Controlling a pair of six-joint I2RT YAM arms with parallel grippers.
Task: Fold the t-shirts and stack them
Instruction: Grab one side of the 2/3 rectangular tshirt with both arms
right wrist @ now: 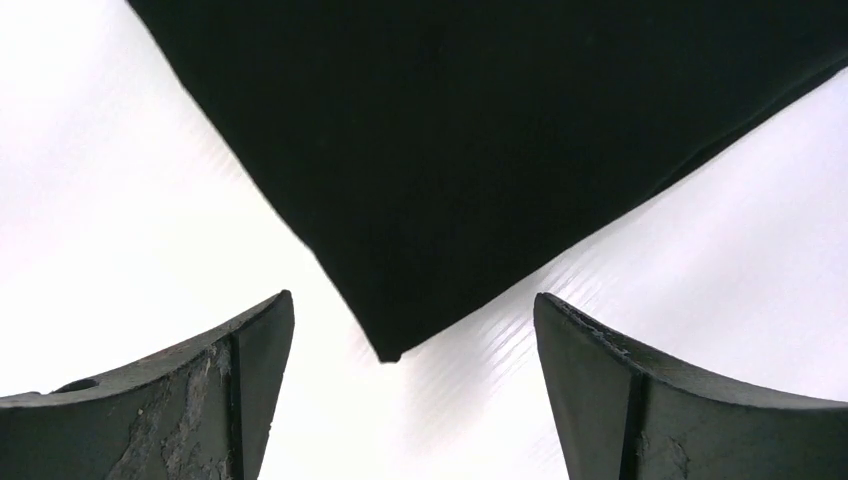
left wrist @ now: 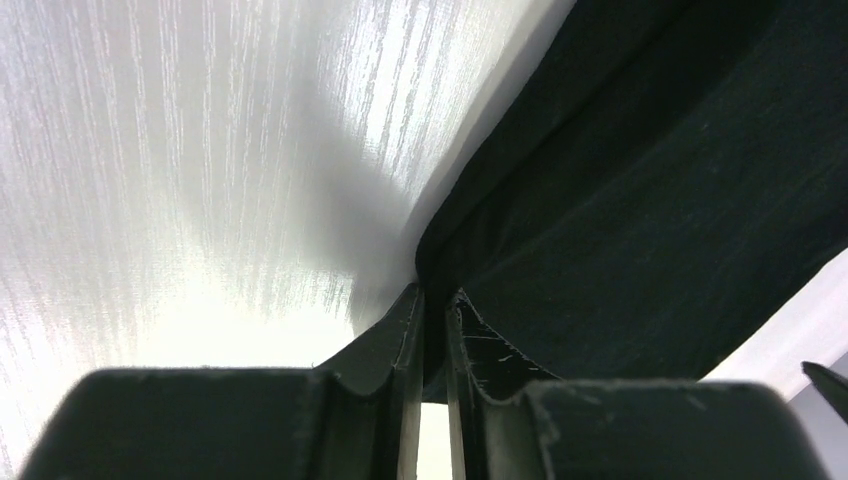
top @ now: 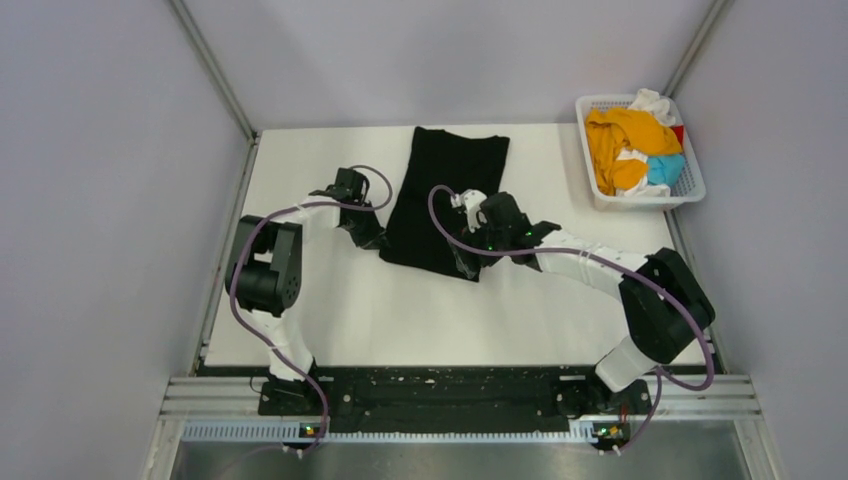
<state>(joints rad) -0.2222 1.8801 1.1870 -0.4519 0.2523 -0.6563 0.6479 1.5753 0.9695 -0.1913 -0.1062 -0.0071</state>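
The job is at an early stage: no stack exists, and only one garment is laid out. On the left, a strip of bare worktop (top: 400, 310) runs between the side wall and the cloth, and the left hand (left wrist: 432, 292) sits there at the near left corner of the black shirt (top: 445, 195). It is nearly clenched, with the shirt's edge caught between its fingertips. The black shirt lies flat in the middle as a long, narrow shape with no sleeves sticking out, so the sides look already turned in and the end-to-end fold is still to be done. Its far end lies close to the worktop's far edge, leaving little room there, while the wide bare area in front gives plenty of room to carry the near edge over. The right hand (right wrist: 412, 296) hangs spread wide over the near right corner, grasping nothing. Past an open gap, the basket (top: 645, 200) in the far right corner, close to the right wall, holds the orange shirt (top: 625, 135) and other shirts in a heap, all unfolded.
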